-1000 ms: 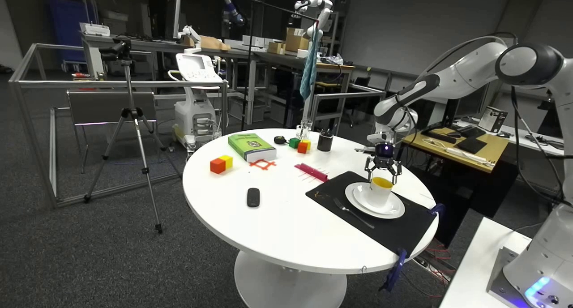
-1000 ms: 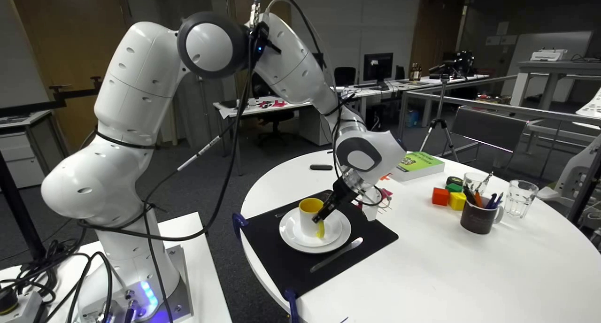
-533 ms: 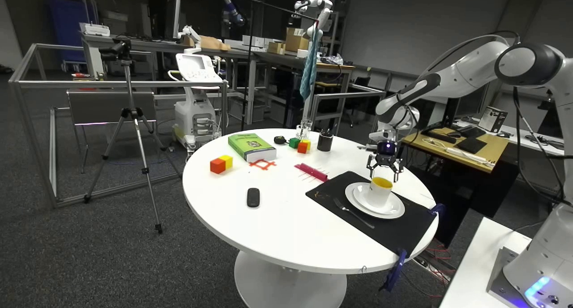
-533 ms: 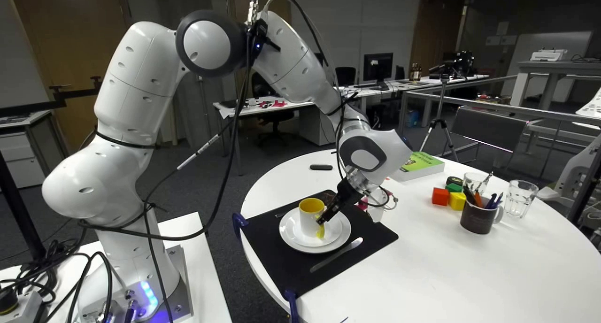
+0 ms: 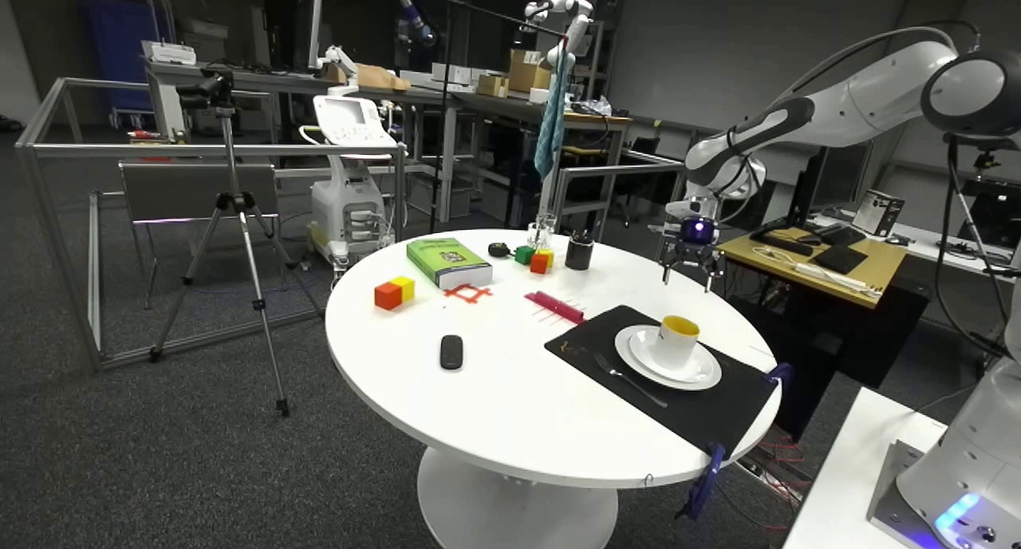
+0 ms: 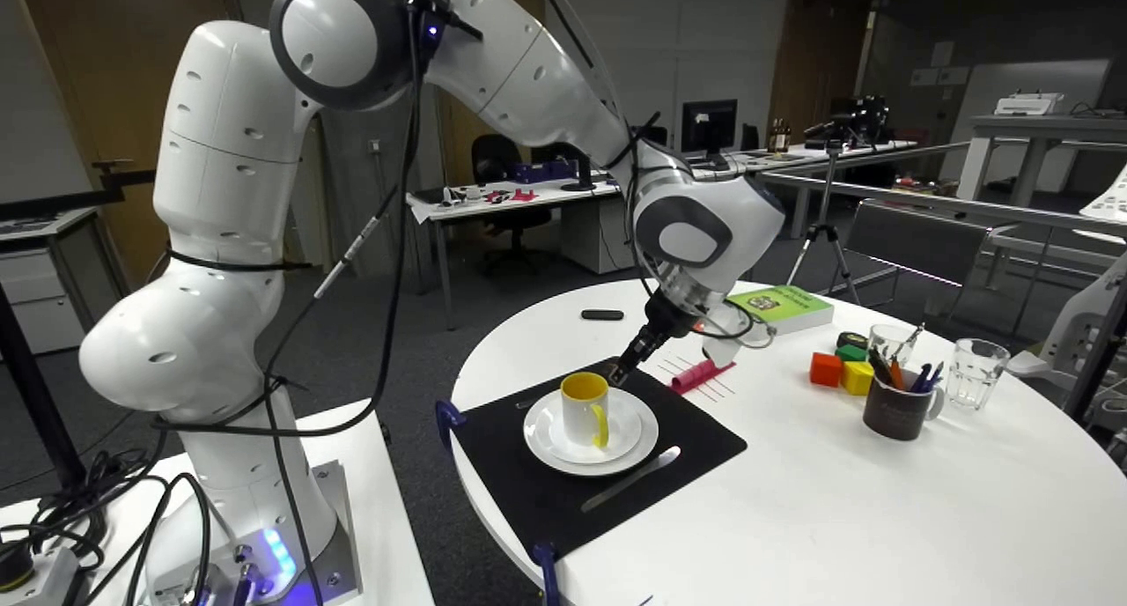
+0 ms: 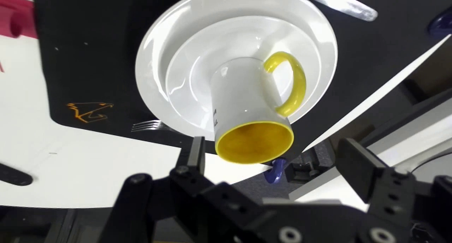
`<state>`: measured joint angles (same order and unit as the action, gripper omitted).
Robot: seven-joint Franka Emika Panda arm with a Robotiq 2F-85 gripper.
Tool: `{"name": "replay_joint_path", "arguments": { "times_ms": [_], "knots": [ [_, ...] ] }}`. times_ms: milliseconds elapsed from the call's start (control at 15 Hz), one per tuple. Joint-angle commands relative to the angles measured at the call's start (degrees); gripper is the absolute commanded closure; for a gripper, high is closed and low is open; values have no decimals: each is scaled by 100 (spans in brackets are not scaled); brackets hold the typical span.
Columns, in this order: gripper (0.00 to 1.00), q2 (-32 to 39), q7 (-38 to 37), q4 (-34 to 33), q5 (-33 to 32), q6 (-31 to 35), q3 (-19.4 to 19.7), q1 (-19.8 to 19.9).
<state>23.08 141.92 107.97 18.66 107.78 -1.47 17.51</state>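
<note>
White ceramic mug with a yellow handle [image 7: 243,91] stands upright, untouched, below the wide-spread, empty claw [image 5: 687,282], on stacked round white plates [image 7: 150,71]; farther down lies a black rectangular placemat [image 7: 88,70]. An off-centre descent could knock the mug over. Half a second ago the claw hung lower; the mug is unmoved.

No words are legible: lettering [image 6: 798,299] on the green book [image 6: 786,311] is blurred, dark print [image 7: 215,118] on the cup [image 7: 245,98] curves away, and the mat [image 7: 88,63] bears an orange emblem [image 7: 90,112].
</note>
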Motion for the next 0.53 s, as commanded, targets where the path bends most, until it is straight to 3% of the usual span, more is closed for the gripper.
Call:
{"name": "replay_joint_path", "arguments": {
  "times_ms": [0, 467],
  "knots": [
    [0, -992, -829, 514, 136, 204, 291, -188],
    [0, -2328, -2784, 1181, -101, 533, 642, -436]
  ]
}}
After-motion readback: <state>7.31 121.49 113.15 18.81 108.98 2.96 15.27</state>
